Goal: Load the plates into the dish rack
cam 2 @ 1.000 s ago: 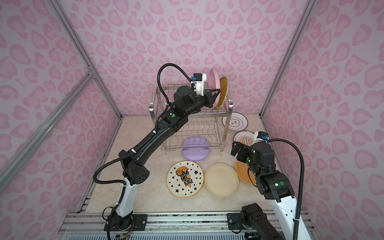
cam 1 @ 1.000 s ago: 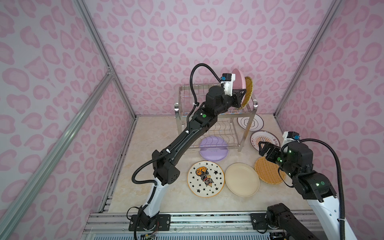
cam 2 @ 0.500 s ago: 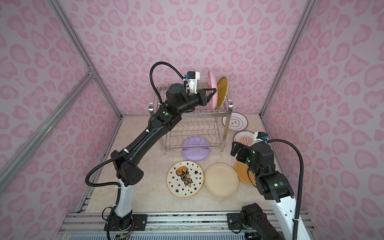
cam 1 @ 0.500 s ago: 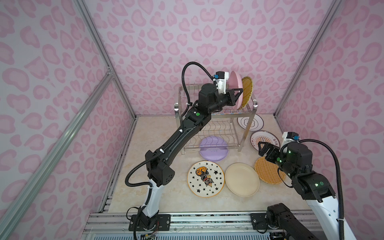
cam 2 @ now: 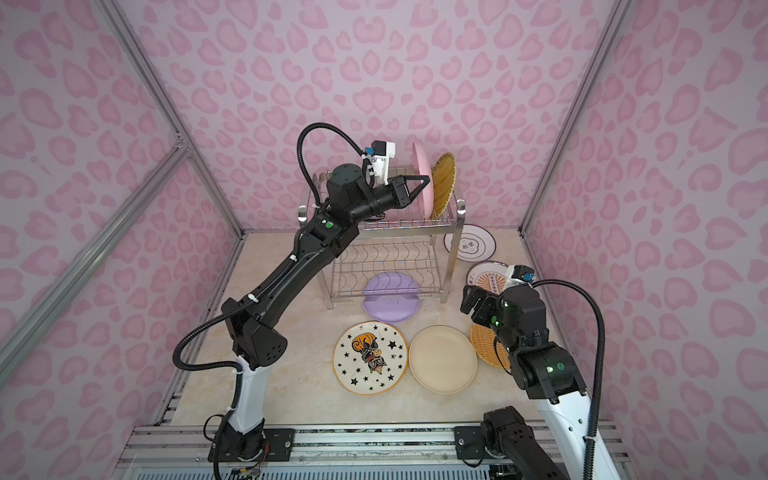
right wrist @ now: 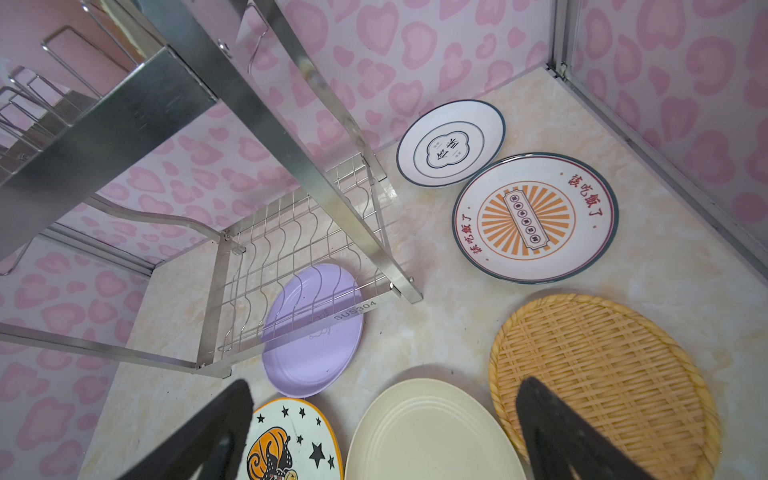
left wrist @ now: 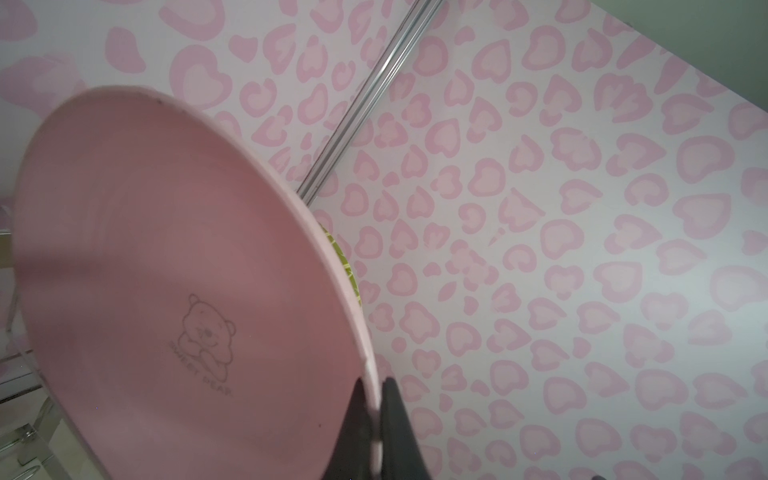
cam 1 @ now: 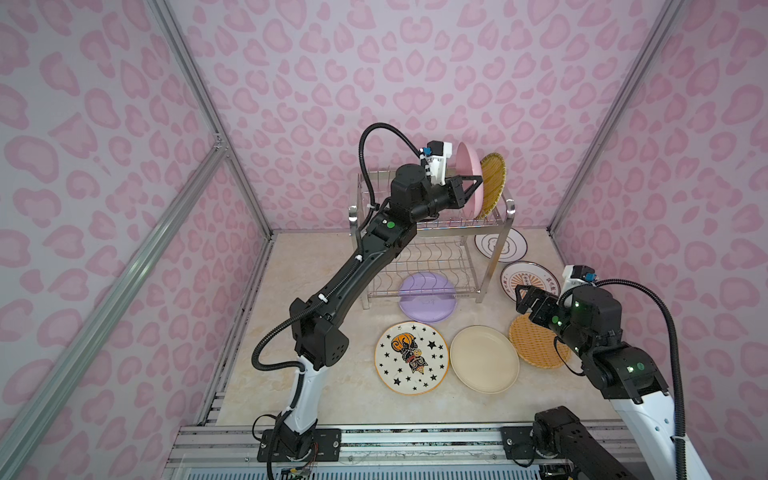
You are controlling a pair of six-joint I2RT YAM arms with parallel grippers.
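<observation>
The tabletop (cam 1: pixel 299 266) is beige with marble veins. Behind it and on both its sides rise walls (cam 1: pixel 316 83) papered pale with pink heart-like blotches. Silver posts (cam 1: pixel 208 116) stand at its two back corners, and a silver bar (cam 1: pixel 124 282) slants across the wall on its left. Along its front edge runs a grooved metal rail (cam 1: pixel 415 440), with a ribbed grille (cam 1: pixel 415 473) just beyond.

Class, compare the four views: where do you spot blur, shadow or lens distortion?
Left wrist view: the round pink plate is soft, partly shadowed; the black fingers of the left gripper blur. Right wrist view: the shiny steel wire dish rack looks stretched close up; the black fingers of the right gripper are defocused. Both top views: sharp, evenly lit.
</observation>
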